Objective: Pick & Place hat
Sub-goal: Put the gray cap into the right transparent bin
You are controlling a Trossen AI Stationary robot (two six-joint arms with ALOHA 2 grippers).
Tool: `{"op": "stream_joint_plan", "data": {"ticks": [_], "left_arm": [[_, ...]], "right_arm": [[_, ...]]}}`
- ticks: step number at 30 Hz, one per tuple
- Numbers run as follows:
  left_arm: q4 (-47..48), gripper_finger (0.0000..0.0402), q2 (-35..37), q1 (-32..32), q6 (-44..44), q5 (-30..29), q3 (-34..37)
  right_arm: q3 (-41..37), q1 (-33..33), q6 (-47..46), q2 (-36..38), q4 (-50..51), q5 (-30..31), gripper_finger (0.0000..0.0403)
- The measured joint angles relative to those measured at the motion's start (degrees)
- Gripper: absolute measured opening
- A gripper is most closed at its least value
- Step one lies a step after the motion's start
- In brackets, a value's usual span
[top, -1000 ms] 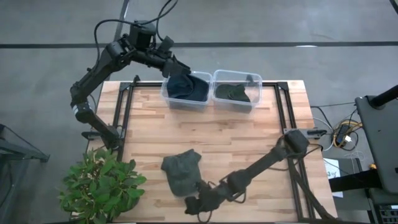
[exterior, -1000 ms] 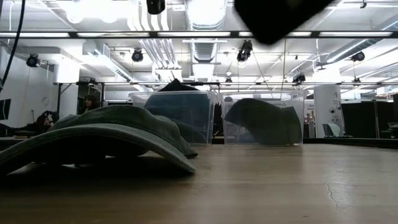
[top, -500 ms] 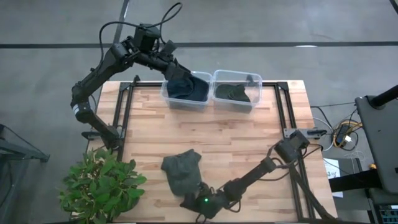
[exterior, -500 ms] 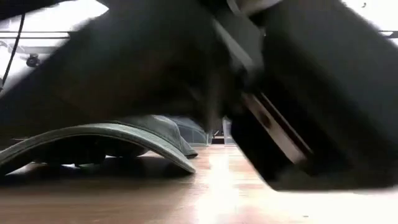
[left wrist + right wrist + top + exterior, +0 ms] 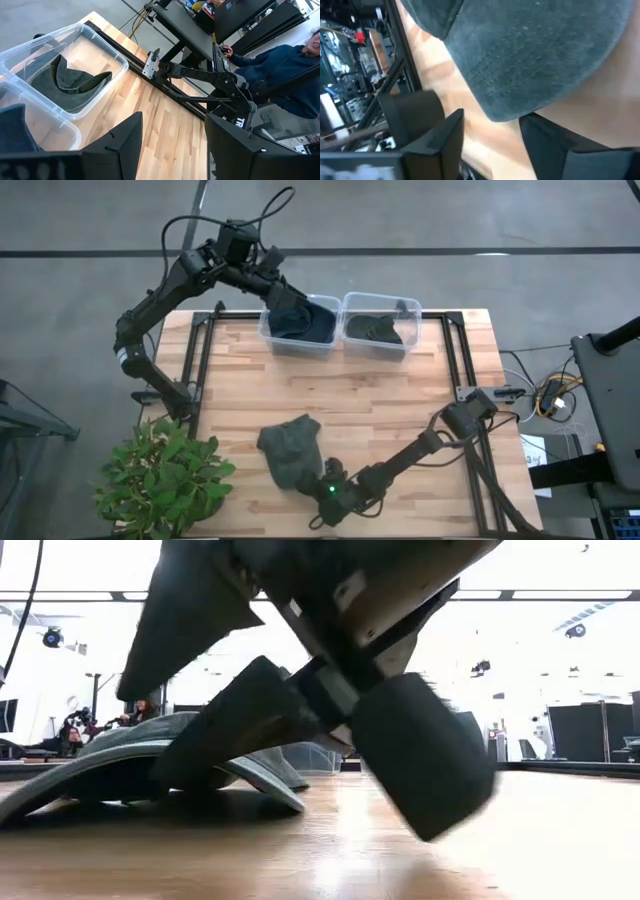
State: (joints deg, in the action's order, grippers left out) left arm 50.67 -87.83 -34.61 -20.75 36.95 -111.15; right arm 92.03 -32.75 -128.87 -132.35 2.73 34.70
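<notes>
A grey-green hat lies crown-up on the wooden table, near its near edge, with its brim arching over the boards. My right gripper is open and low at the table on the hat's near-right side. Its two fingers stand on either side of the brim's edge. My left gripper is open and hovers over the left clear bin, which holds a dark blue hat. The right bin holds another dark green hat. My right gripper comes at the hat's brim low and slanting from the near right, with one finger over the brim and the other beside it. Whether either finger touches the brim, I cannot tell.
A potted plant stands at the table's near left corner. Black rails run along the table's left and right sides. A person sits at a desk beyond the table's right side. Bare boards lie between the bins and the hat.
My right gripper has come down from above the table's near edge to table height and moved a little toward the hat, so its open fingers now stand about the brim.
</notes>
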Motion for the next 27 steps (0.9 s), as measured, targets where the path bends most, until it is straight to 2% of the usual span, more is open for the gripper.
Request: {"op": "stream_joint_plan", "data": {"ticks": [2, 7, 8, 12, 16, 20, 24, 27], "left_arm": [[-0.06, 0.0206, 0.00, 0.00, 0.00, 0.00, 0.00], [-0.04, 0.0206, 0.01, 0.00, -0.07, 0.01, 0.00], [-0.06, 0.0206, 0.02, 0.00, -0.09, 0.02, 0.00], [-0.05, 0.0206, 0.02, 0.00, -0.12, 0.02, 0.00], [-0.06, 0.0206, 0.04, 0.00, -0.07, 0.04, 0.00], [-0.05, 0.0206, 0.04, 0.00, -0.07, 0.04, 0.00], [-0.04, 0.0206, 0.09, -0.01, -0.07, 0.04, 0.00], [-0.04, 0.0206, 0.11, 0.00, -0.27, 0.07, 0.00]], "right_arm": [[-0.02, 0.60, 1.33, 0.00, 0.19, 0.10, 0.0156], [-0.02, 1.66, 4.07, 0.00, 1.24, 0.01, 0.0032], [-0.02, 1.90, 4.25, 0.00, 2.18, -0.15, 0.0023], [-0.04, 2.50, 6.29, 0.00, 4.56, -1.18, 0.0009], [0.64, 2.40, 10.57, 0.42, 4.62, 0.67, 0.0008], [2.52, 2.23, 18.06, 1.47, 5.94, 2.35, 0.0008], [3.77, 2.30, 18.16, 2.54, 10.12, 1.64, 0.0008], [4.20, 2.29, 16.44, 2.86, 8.94, 0.15, 0.0008]]}}
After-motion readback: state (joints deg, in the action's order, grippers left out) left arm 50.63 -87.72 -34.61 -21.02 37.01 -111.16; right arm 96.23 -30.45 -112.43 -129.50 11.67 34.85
